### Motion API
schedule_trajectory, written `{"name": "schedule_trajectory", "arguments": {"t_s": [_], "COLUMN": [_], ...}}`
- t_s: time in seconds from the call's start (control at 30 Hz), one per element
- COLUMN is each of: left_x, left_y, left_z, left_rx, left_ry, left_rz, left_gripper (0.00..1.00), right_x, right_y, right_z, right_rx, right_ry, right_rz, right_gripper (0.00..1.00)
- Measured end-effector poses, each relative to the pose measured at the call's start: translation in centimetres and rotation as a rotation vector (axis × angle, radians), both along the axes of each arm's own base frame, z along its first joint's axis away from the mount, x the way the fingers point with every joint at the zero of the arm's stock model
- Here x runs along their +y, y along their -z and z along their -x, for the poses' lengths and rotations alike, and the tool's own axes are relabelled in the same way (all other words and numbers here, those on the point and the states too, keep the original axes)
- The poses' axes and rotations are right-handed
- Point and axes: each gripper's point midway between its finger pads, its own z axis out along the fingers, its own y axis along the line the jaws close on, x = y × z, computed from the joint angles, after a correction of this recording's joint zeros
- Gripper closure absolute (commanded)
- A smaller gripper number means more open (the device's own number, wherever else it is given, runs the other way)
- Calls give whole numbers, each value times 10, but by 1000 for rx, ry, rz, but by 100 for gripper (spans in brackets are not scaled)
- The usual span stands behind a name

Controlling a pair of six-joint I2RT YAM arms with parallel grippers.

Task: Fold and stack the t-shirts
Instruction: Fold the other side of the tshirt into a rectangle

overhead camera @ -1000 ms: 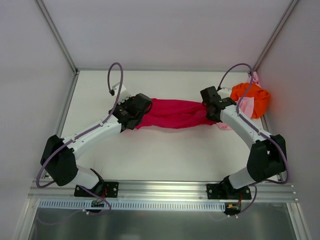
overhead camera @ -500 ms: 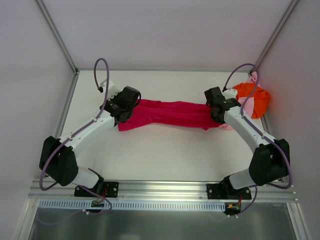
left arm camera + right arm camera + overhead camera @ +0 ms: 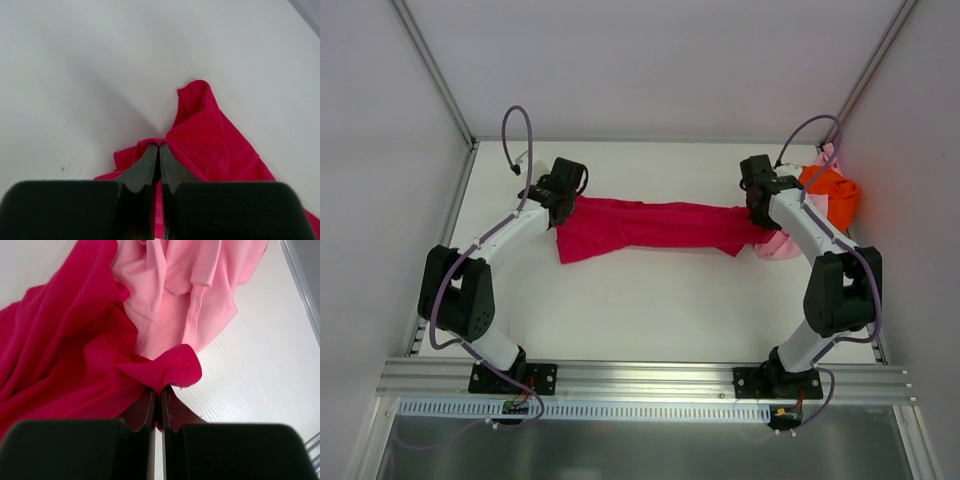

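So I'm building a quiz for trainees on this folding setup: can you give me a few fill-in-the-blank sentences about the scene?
The left pincer and right pincer are both ____ on the crimson t-shirt.
The pale pink t-shirt lies at the crimson one's ____ end.
The orange t-shirt sits in the table's ____ right corner.
Missing words: shut; right; far.

We see the first t-shirt (image 3: 650, 228) lying across the middle of the table (image 3: 650, 310), its left end at the left gripper (image 3: 563, 197) and its right end at the right gripper (image 3: 757, 207). A second t-shirt (image 3: 782, 246) lies just right of it, touching that end. A third t-shirt (image 3: 832, 190) sits behind the second, in the far right corner.
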Motion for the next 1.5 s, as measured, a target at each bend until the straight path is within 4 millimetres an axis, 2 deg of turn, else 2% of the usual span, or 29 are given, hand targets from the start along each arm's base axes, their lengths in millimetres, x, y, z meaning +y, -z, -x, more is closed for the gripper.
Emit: {"name": "schedule_trajectory", "arguments": {"t_s": [0.27, 0.5, 0.67, 0.83, 1.03, 1.07, 1.1, 1.13, 1.17, 1.2, 1.23, 1.27, 1.3, 1.5], "left_x": [-3, 1, 6, 3, 5, 5, 5, 5, 6, 7, 8, 9, 11, 14], "left_y": [-5, 17, 38, 38, 40, 41, 41, 43, 45, 46, 47, 47, 47, 47], "left_z": [-30, -58, -65, -78, -89, -92, -94, -95, -95, -94, -94, -94, -94, -95], "left_rx": [-4, 44, 97, 105, 108, 109, 108, 112, 118, 125, 132, 131, 130, 128], "left_ry": [13, 12, 19, 36, 38, 37, 38, 39, 40, 44, 47, 43, 39, 32], "left_rz": [20, 45, 63, 74, 78, 79, 78, 76, 68, 60, 52, 53, 52, 51], "left_gripper": [100, 100, 100, 100, 100, 92, 87, 76, 63, 21, 4, 1, 1, 1], "right_x": [-5, 0, 6, 6, 7, 7, 7, 7, 5, 4, 1, -2, -4, -9], "right_y": [-11, -13, -2, 3, -5, -6, -7, -6, -6, -5, -5, -5, -5, -6], "right_z": [-38, -76, -98, -119, -143, -145, -146, -146, -144, -143, -142, -142, -142, -142], "right_rx": [-28, -39, -19, -4, -10, -13, -14, -11, -3, 1, 5, 8, 10, 17], "right_ry": [10, -16, -38, -41, -48, -48, -48, -47, -48, -43, -40, -39, -34, -40], "right_rz": [-24, -31, -43, -51, -51, -52, -53, -54, -50, -50, -46, -41, -40, -24], "right_gripper": [99, 99, 99, 99, 98, 96, 83, 72, 54, 42, 29, 13, 2, 0]}}
